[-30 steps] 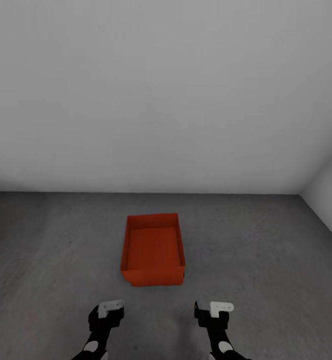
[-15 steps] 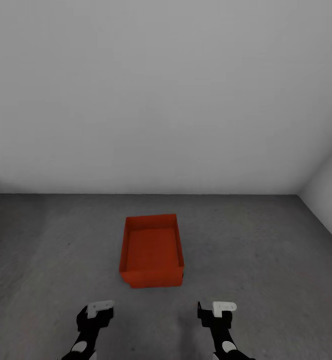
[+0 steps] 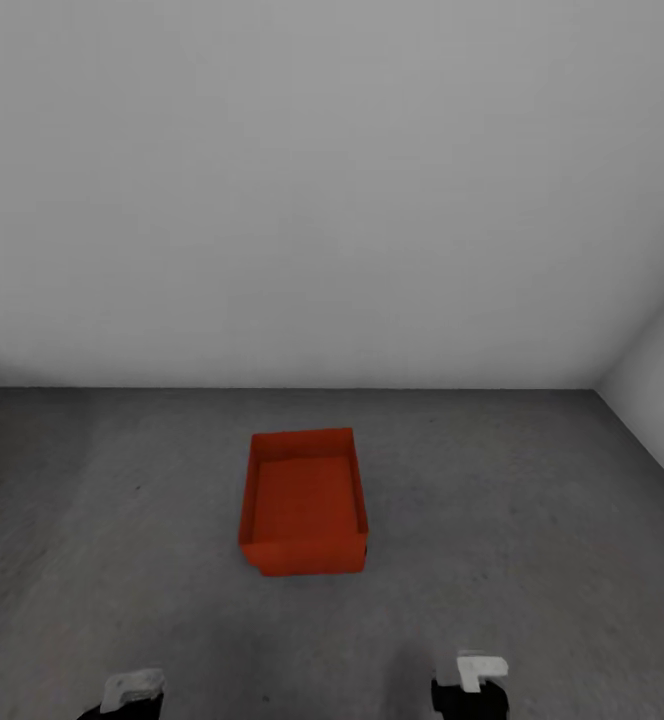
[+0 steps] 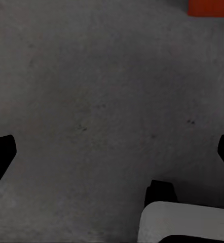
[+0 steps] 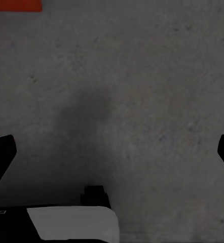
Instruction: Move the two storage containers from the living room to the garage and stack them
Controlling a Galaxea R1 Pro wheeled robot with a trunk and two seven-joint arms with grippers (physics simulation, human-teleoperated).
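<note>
One storage container (image 3: 303,502) on floor (image 3: 532,520), ahead of and between left gripper (image 4: 112,152) and right gripper (image 5: 112,152); both spread apart, empty.

black fingers (image 4: 0,154), white wrist blocks (image 3: 480,668)

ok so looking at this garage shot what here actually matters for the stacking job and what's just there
Part of the job:
- storage container, orange-red, sitting open on the floor
- left gripper and right gripper, both open and empty

Just there:
- pale grey wall behind the container
</note>
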